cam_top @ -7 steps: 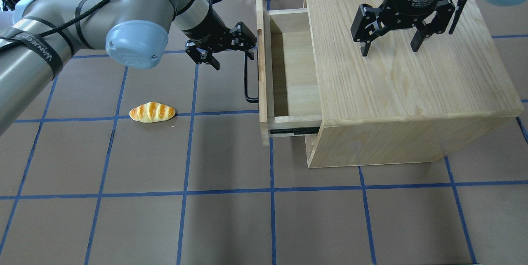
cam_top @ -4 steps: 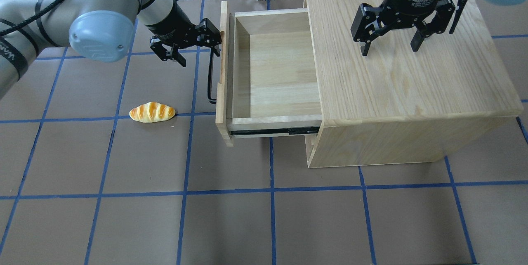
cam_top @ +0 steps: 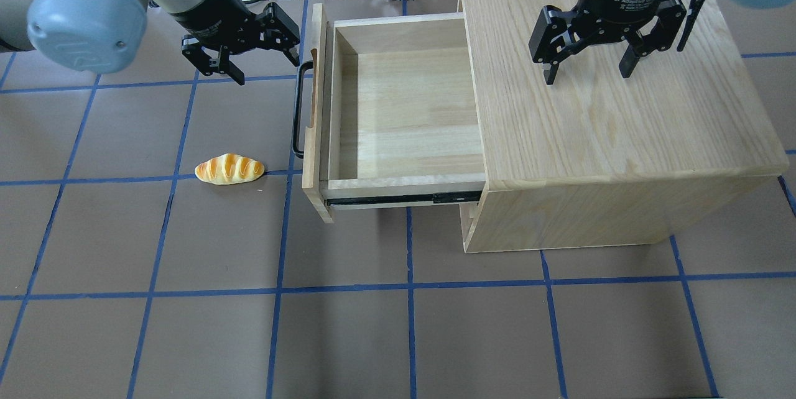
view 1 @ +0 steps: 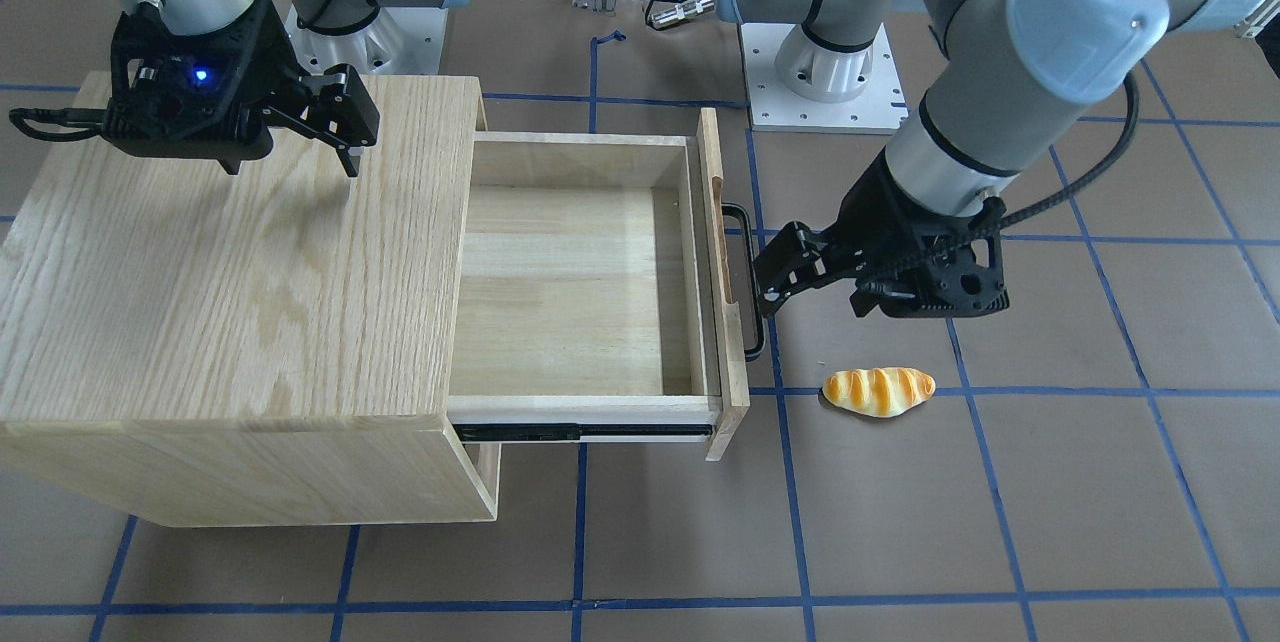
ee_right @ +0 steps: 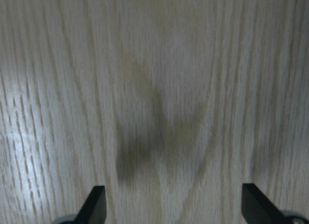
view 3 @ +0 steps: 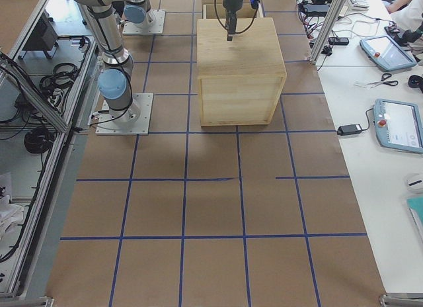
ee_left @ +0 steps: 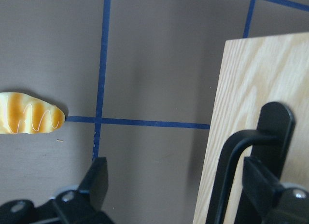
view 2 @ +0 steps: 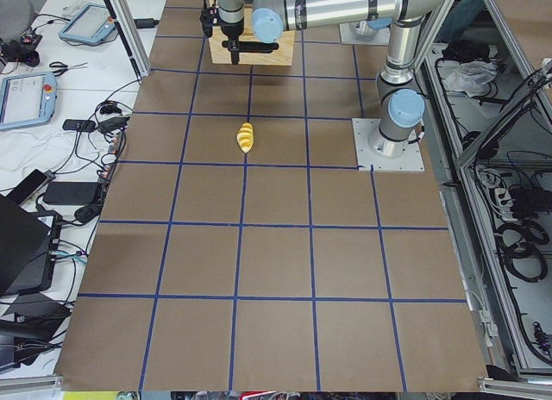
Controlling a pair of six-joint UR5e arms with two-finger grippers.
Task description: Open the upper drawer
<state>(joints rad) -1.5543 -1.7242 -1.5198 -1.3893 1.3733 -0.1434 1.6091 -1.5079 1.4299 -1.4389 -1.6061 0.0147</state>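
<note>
Jutting from the grainy cabinet [cam_top: 609, 113], the upper drawer [cam_top: 404, 113] is shallow — pale.

Pale-wood upper drawer [cam_top: 404, 107], black handle [cam_top: 298, 107]

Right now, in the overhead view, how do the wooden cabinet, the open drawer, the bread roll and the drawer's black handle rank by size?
1. the cabinet
2. the upper drawer, counting only its pulled-out part
3. the handle and the bread roll: unranked, since the handle looks longer and the roll thicker.
</note>
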